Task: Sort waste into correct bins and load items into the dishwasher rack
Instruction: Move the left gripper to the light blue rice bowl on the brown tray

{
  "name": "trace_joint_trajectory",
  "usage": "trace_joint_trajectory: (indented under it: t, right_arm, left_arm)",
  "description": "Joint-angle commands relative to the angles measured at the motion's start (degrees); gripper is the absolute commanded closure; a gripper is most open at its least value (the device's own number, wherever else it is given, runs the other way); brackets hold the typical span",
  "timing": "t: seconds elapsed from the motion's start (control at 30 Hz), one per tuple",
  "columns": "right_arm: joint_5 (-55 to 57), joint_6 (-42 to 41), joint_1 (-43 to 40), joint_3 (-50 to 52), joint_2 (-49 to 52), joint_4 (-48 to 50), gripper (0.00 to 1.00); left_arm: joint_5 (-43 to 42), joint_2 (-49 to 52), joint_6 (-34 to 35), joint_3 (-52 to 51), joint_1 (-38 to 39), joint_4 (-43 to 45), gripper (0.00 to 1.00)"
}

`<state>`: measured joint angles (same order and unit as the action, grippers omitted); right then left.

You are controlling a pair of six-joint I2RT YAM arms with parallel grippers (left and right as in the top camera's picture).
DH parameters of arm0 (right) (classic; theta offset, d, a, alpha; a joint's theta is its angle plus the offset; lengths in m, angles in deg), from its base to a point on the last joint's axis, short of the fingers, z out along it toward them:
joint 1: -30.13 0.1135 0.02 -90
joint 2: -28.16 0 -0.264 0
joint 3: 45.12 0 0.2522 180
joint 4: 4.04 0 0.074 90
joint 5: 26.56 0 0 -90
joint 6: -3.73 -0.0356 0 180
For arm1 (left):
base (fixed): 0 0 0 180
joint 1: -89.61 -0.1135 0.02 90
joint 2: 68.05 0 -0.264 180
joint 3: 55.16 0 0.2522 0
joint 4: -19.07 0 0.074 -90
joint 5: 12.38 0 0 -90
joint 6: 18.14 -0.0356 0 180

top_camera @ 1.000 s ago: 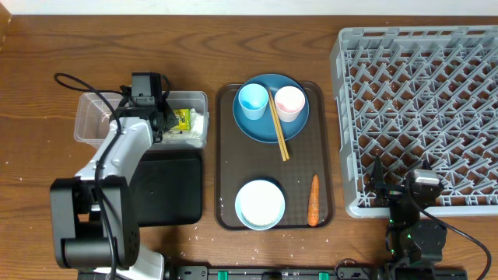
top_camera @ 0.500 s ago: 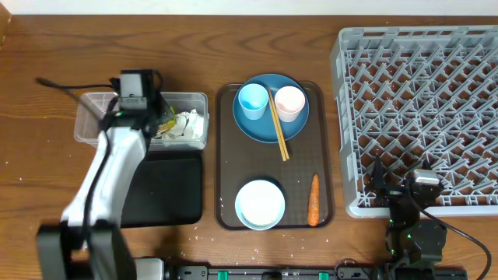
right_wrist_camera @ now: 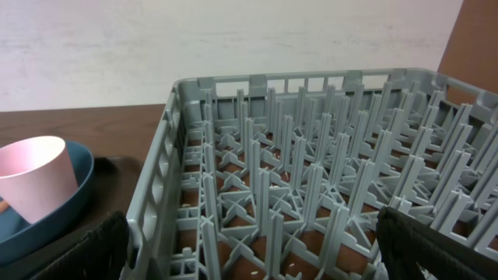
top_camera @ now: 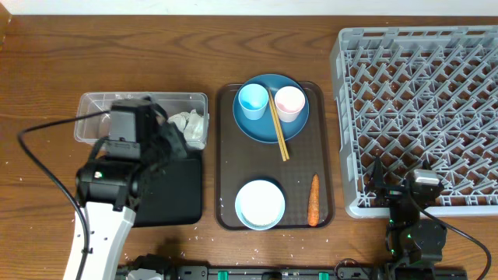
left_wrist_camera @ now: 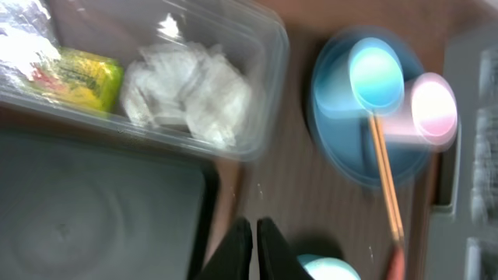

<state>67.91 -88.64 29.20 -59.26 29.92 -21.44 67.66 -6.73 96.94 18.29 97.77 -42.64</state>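
I am holding my left hand (left_wrist_camera: 254,247) pressed together, empty, the clear rectangular plastic tub (left_wrist_camera: 268,70) ahead-left of it; my right hand (right_wrist_camera: 253,233) is gaping wide.

Overhead: bright, even light; soft shadows; sharp.
Left wrist: heavy motion blur; light blue cup (left_wrist_camera: 376,70) and pale pink cup (left_wrist_camera: 433,109) smeared; glare on clear rectangular plastic tub (left_wrist_camera: 167,27).
Right wrist: large square grey plastic crate (right_wrist_camera: 311,179) sharp; foreground dim.

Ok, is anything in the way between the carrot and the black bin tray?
Yes. The pale bowl sits on the brown serving tray directly between the carrot and the black tray, so a straight slide is blocked; lifting over it should work.
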Motion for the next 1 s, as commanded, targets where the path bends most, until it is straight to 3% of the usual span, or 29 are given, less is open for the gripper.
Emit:
trace_joint_trajectory:
  t: [0.0,0.27,0.57,0.97]
  right_arm:
    - [0.0,-0.2,-0.3,0.1,0.0,-0.2,0.01]
    - [0.0,-0.2,-0.3,0.1,0.0,-0.2,0.01]
    - [0.0,-0.2,-0.3,0.1,0.0,-0.2,0.01]
    - [0.0,-0.2,-0.3,0.1,0.0,-0.2,0.01]
  left_arm:
    - [-3.8,0.2,0.7,0.5,4.9,-3.8,0.92]
    - [-3.7,2.5,3.0,0.5,20.4,-5.9,0.92]
    - [-0.3,10.3,9.8,0.5,37.4,0.1,0.9]
    - [3.1,26.5,10.4,0.5,50.9,10.8,0.83]
